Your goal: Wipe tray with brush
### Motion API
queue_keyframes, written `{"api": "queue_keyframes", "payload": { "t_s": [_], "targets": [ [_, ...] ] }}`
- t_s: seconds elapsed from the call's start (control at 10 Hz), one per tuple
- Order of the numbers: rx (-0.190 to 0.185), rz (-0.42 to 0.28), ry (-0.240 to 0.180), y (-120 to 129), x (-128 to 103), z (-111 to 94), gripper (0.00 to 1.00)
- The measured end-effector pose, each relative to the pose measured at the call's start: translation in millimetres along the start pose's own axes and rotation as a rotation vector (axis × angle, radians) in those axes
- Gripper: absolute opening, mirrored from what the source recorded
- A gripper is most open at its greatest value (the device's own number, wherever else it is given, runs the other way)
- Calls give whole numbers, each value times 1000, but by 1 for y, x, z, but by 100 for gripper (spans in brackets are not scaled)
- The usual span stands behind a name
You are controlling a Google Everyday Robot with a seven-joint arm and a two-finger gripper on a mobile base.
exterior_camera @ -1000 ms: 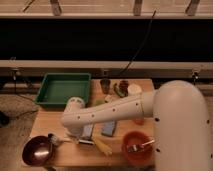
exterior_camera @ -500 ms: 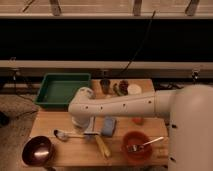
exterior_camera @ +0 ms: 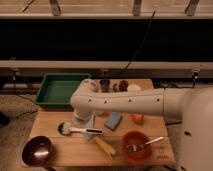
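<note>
Jaws: whether wide or narrow cannot be told. Camera view: gripper (exterior_camera: pixel 80 121) sits low over the wooden surface (exterior_camera: pixel 60 152), at the end of the white arm (exterior_camera: pixel 125 102), just above the brush (exterior_camera: pixel 75 130). The brush lies flat, head to the left. Green tray (exterior_camera: pixel 57 91) rests at the surface's back left, apart from the brush. Blue sponge (exterior_camera: pixel 113 120) lies just right of the gripper; copper bowl (exterior_camera: pixel 37 150) front left.

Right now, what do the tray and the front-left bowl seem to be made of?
The green tray looks plastic: uniform matte colour. The bowl seems metal: coppery, with glossy highlights. The end effector is close by the brush.
</note>
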Motion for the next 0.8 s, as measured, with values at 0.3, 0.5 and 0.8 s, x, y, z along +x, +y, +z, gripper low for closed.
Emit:
{"api": "queue_keyframes", "payload": {
  "t_s": [0.3,0.5,0.8],
  "targets": [
    [7,-41,-6,5,-6,-4,26],
    [1,-58,14,11,-9,18,47],
    [-16,-78,31,17,-17,43,75]
  ]
}}
